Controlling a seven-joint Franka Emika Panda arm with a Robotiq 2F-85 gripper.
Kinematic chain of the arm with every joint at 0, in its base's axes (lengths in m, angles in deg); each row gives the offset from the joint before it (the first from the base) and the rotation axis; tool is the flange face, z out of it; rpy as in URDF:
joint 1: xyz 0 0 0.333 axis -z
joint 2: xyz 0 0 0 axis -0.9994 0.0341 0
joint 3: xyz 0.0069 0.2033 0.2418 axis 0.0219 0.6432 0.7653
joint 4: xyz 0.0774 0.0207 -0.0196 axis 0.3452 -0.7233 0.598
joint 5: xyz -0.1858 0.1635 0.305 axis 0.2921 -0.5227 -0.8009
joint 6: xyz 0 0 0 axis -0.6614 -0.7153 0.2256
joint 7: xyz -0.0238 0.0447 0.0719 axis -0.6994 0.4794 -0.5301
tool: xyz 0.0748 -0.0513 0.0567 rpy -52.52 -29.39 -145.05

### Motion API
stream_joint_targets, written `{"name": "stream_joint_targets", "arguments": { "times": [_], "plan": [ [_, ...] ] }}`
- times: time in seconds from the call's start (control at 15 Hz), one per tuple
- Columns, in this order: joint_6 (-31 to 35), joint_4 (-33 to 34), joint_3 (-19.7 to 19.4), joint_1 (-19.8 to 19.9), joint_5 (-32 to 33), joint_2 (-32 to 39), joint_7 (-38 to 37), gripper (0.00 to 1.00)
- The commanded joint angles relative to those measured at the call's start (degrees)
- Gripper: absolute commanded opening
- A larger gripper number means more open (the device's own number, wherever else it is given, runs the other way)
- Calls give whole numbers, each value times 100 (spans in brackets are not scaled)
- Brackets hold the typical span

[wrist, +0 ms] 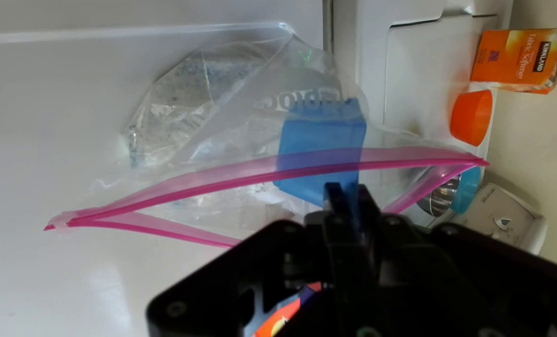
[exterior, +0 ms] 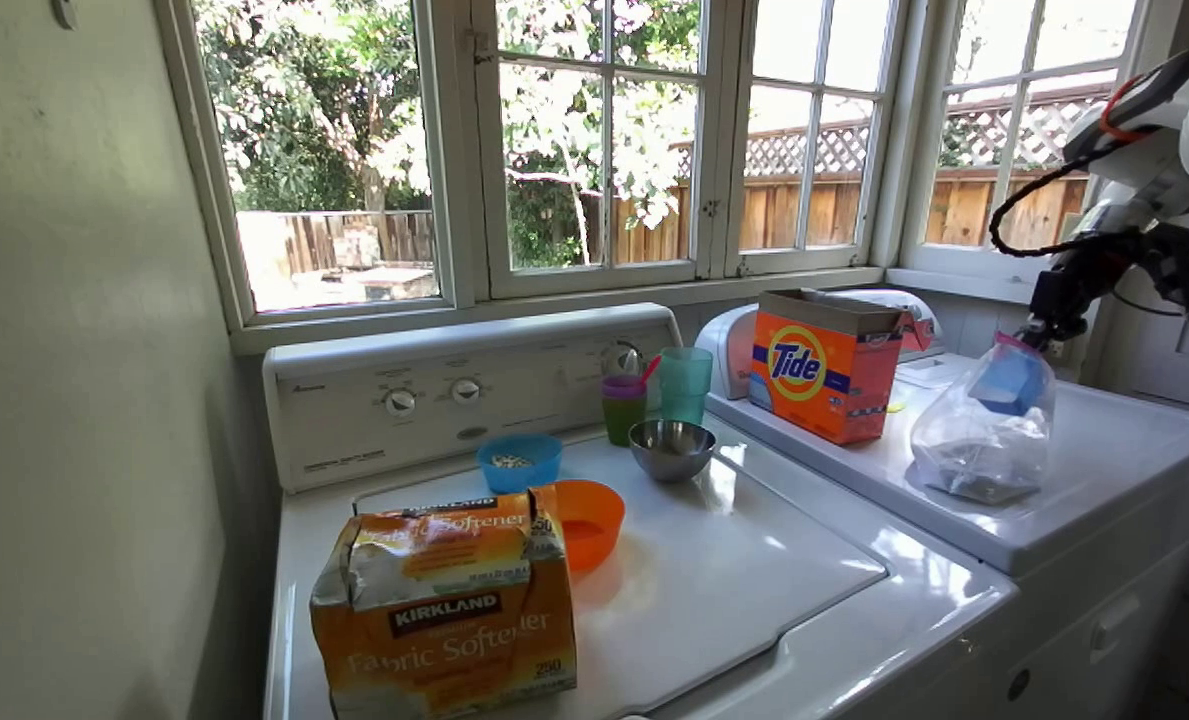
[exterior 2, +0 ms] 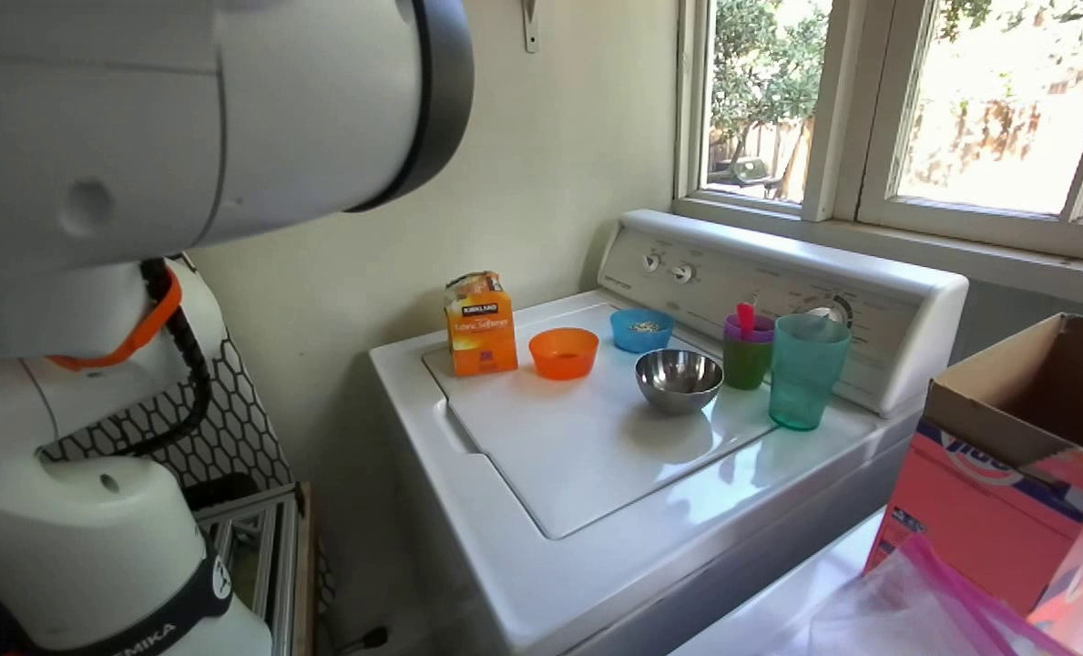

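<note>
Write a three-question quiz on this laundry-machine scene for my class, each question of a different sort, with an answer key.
1. Multiple choice. Where is the blue scoop held by the gripper relative to the zip bag?
A) Beside it
B) Inside, up near its pink-edged mouth
C) Inside, lying on its bottom

2. True or false. Small pale pieces lie in the blue bowl.

3. Fill in the blank. In an exterior view, the large name on the open orange box near the bag reads "____".

Key:
1. B
2. True
3. Tide
</note>
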Motion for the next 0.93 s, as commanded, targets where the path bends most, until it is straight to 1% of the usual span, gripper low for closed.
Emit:
{"name": "stream_joint_targets", "arguments": {
  "times": [0.0,0.4,0.67,0.73,0.87],
  "plan": [
    [0,46,14,8,0,32,-18,2],
    [-90,198,69,189,-250,152,-79,2],
    [-16,218,43,294,-424,193,-221,2],
    [7,51,16,205,-240,50,-53,8],
    [7,51,15,251,-279,60,-71,8]
  ]
}}
